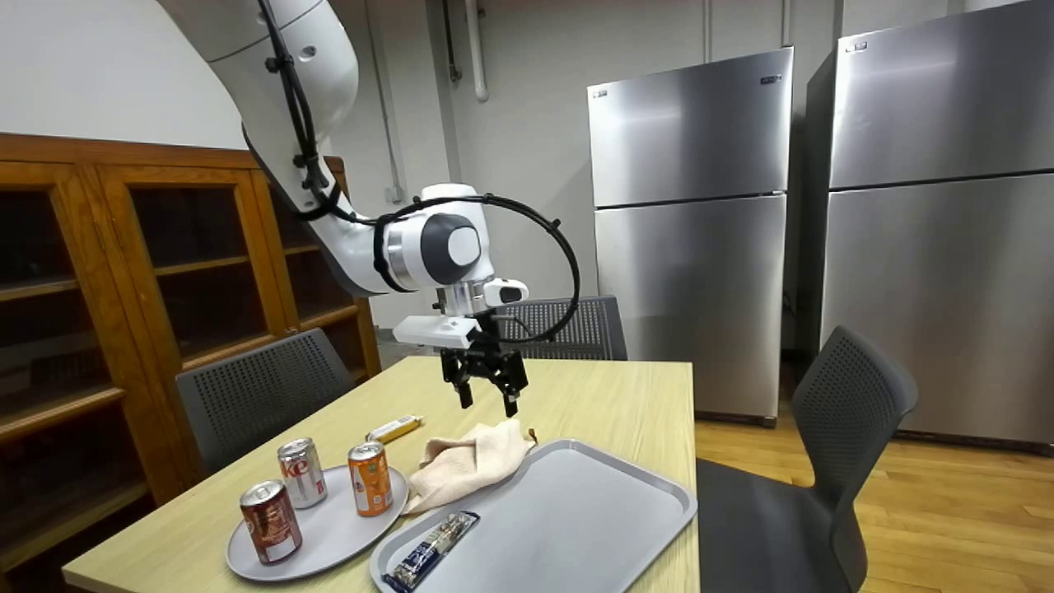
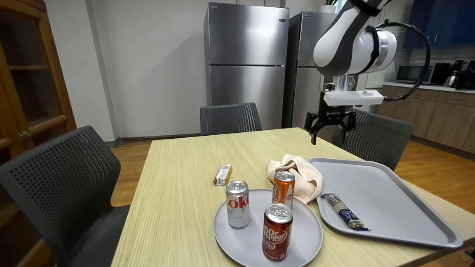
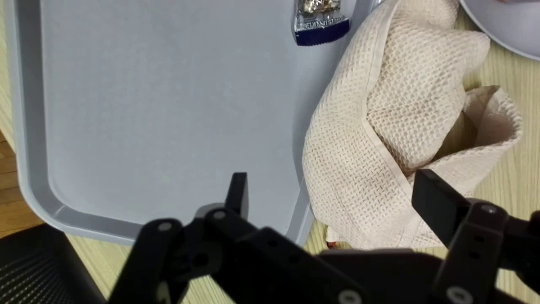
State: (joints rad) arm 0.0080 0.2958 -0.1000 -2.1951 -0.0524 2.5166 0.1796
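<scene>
The towel (image 3: pixel 400 126) looks like rough, matt, waffle-woven cloth, the tray (image 3: pixel 168 109) like smooth, matt plastic. The claw (image 1: pixel 488 401) is matt, its screws (image 3: pixel 459 295) shiny metal. The cans (image 2: pixel 238 207) are glossy metal, the wrapper (image 2: pixel 346 213) shiny film, the table (image 2: pixel 185 178) grained wood, the fridges (image 1: pixel 692 296) satiny metal.

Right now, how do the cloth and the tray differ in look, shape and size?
The cloth lies crumpled in folds, while the tray is flat-bottomed with a raised rim.
The cloth is pale pinkish beige with a waffle texture; the tray is plain gray.
The tray takes up more room than the cloth.
Both rest on the table, side by side, and the gripper holds neither.
</scene>
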